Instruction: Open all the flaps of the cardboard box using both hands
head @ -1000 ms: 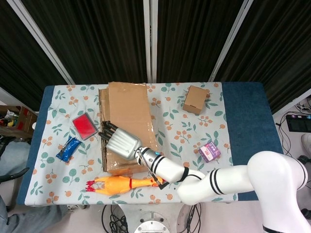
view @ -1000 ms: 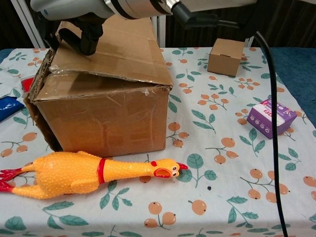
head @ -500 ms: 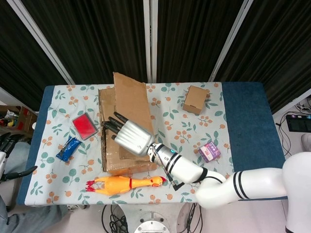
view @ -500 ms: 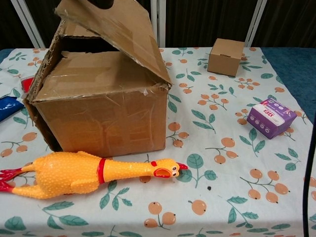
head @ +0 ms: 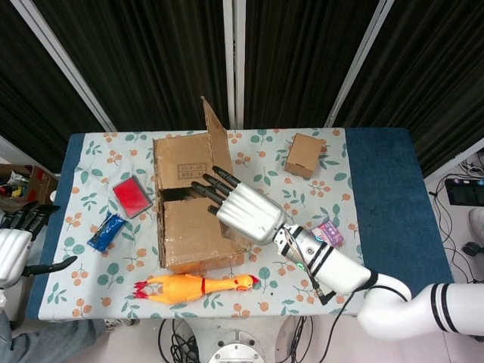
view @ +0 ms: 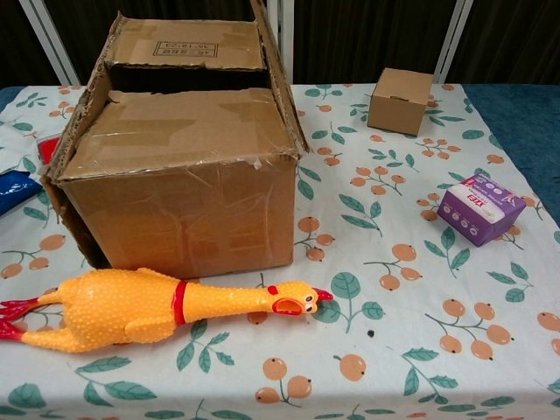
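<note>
A large cardboard box (head: pixel 189 208) sits left of centre on the floral-print table (head: pixel 302 219), one long flap (head: pixel 215 140) standing nearly upright along its right edge while two shorter flaps still lie flat across the top, a dark gap showing between them. The robot's right hand (head: pixel 246 210) hangs above the box at mid-frame in the head view, fingers (head: pixel 212 185) spread and pointing toward the upper left, holding nothing; whether they touch the cardboard cannot be told. The left hand (head: pixel 15 242) shows at the far left edge of that view, off the table, its dark fingers apart and empty. A yellow rubber chicken (view: pixel 149 306) lies along the near side of the box in the lower left of the chest view, head pointing right. A small cardboard box (view: pixel 401 101) stands toward the upper right, and a purple packet (view: pixel 481 207) rests at the right. A red case (head: pixel 130 195) and a blue packet (head: pixel 106 231) lie left of the big box
</note>
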Robot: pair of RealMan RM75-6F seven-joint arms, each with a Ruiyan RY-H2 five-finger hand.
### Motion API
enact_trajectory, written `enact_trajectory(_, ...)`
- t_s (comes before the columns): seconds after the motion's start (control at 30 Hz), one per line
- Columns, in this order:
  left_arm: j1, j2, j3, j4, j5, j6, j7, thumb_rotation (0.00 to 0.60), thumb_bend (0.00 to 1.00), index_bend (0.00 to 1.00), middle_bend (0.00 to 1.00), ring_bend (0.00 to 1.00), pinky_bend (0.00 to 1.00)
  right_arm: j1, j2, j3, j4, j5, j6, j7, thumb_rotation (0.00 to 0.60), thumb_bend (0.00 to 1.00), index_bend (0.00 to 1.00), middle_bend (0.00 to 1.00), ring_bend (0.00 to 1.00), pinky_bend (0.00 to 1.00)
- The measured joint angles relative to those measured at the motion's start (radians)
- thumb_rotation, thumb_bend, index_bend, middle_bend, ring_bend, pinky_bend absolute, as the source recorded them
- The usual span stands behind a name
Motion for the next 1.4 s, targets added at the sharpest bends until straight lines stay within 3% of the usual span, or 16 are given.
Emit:
enact_trajectory(0.67,-0.041,0.016,-0.009,-0.132,-0.001,-0.045,0.143,0.217,0.0,0.14,0.15,0.08,0.2,-0.356,0.287,-0.072,-0.026,-0.382,0.059,0.319,0.6,0.8,0.44,0.0,0.0,0.0)
enact_trajectory(0.77,-0.045,0.02,-0.011,-0.141,-0.004,-0.048,0.152,0.216,0.0,0.14,0.15,0.08,0.2,-0.399,0.303,-0.08,-0.006,-0.423,0.076,0.383,0.6,0.79,0.38,0.0,0.0,0.0)
enact_trajectory(1.03,-0.081,0.017,-0.035,-0.162,-0.009,-0.072,0.136,0.22,0.0,0.14,0.15,0.08,0.2,-0.545,0.324,-0.09,0.077,-0.57,0.205,0.585,0.6,0.72,0.03,0.0,0.0,0.0)
enact_trajectory(1.27,-0.165,-0.008,-0.074,-0.169,-0.019,-0.154,0.087,0.22,0.0,0.14,0.15,0.09,0.2,-0.666,0.323,-0.092,0.134,-0.629,0.358,0.658,0.6,0.7,0.0,0.0,0.0,0.0)
enact_trajectory(1.4,-0.243,-0.061,-0.117,-0.15,-0.043,-0.214,0.096,0.259,0.0,0.13,0.15,0.09,0.2,-0.734,0.325,-0.093,0.17,-0.655,0.449,0.744,0.6,0.7,0.0,0.0,0.0,0.0)
